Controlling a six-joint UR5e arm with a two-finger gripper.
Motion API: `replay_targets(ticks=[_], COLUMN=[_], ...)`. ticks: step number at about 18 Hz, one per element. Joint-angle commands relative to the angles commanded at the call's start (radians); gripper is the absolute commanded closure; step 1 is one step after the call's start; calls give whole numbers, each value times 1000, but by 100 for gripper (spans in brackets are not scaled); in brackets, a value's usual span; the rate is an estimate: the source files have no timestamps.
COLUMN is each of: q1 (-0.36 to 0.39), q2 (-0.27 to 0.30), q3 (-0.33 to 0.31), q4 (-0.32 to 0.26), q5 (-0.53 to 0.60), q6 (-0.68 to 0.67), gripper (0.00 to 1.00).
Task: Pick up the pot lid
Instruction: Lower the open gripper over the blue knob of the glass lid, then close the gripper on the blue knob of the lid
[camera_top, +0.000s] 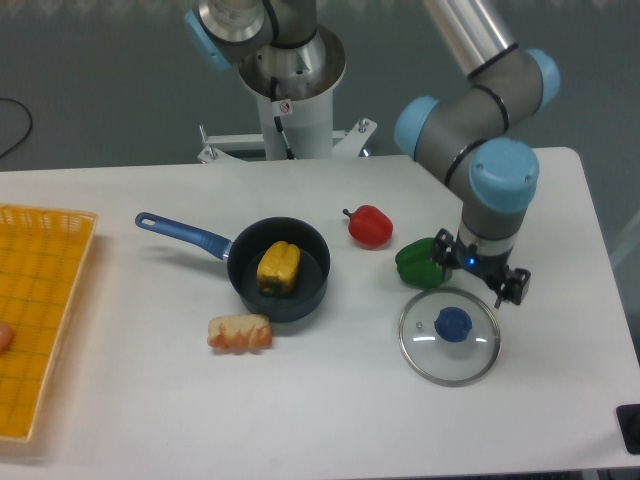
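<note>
Just up and right of the lid's blue knob, my gripper (476, 280) hangs open, its fingers apart with nothing visible between them. The pot lid (425, 353) lies flat on the white table, a clear disc with a metal rim and a round blue knob (453, 324) on top. My right fingertip overlaps the lid's upper right rim in this view, and the left one is above the knob. Whether either touches the lid, I cannot tell.
A green pepper (420, 266) sits against the lid's upper left, close to my left finger. Further left are a red item (371, 227), a black pan (305, 300) holding a yellow item (279, 267), a brown piece (240, 332) and a yellow crate (48, 300).
</note>
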Motion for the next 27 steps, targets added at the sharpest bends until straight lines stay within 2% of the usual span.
replay_targets(ticks=[6,22,27], q1=[-20,-37,-37], q2=[-26,-65,-69], q3=[-11,-8,-9], q4=[14,12,12], q5=[54,52,52], q6=[-3,-29,-32], gripper=[0,0,4])
